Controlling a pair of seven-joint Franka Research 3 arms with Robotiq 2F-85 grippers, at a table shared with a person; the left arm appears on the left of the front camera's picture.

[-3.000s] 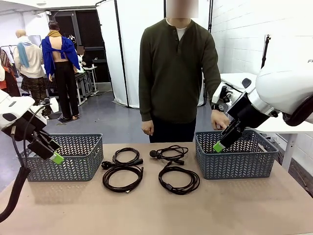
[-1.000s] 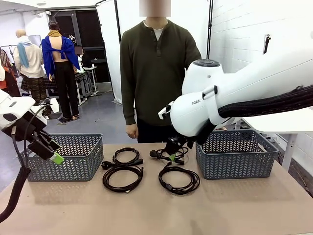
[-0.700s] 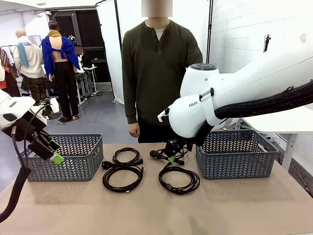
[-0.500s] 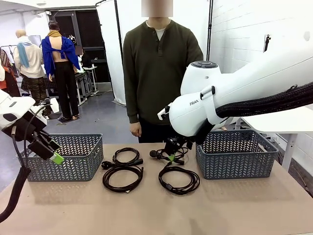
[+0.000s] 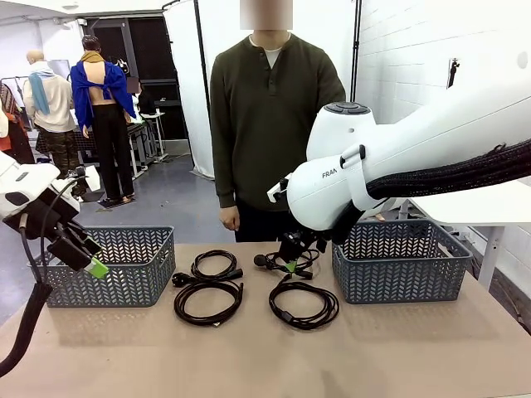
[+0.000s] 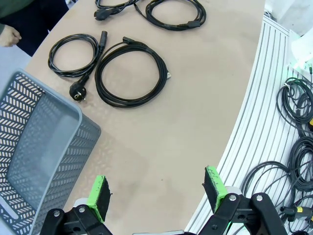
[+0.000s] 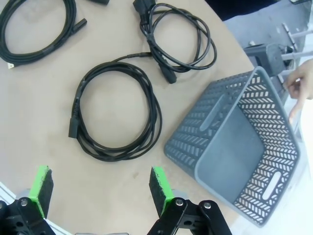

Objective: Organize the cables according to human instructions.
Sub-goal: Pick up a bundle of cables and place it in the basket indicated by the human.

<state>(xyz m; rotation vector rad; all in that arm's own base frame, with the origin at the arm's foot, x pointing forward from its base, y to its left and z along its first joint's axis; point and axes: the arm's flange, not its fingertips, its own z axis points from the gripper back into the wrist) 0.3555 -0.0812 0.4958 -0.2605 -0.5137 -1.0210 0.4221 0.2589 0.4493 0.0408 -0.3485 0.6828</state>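
As left fingers [image 6: 99, 197] and right fingers [image 7: 159, 184] gape wide, empty, cables [image 7: 154, 120] untouched

A lab or studio space — white brick wall [image 5: 406, 58], white backdrop screens [image 5: 224, 75], concrete floor [image 5: 174, 203].

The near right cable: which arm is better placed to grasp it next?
Right, probably: the right claw hangs open with that cable straight ahead of it, while the left claw is beside the left basket.
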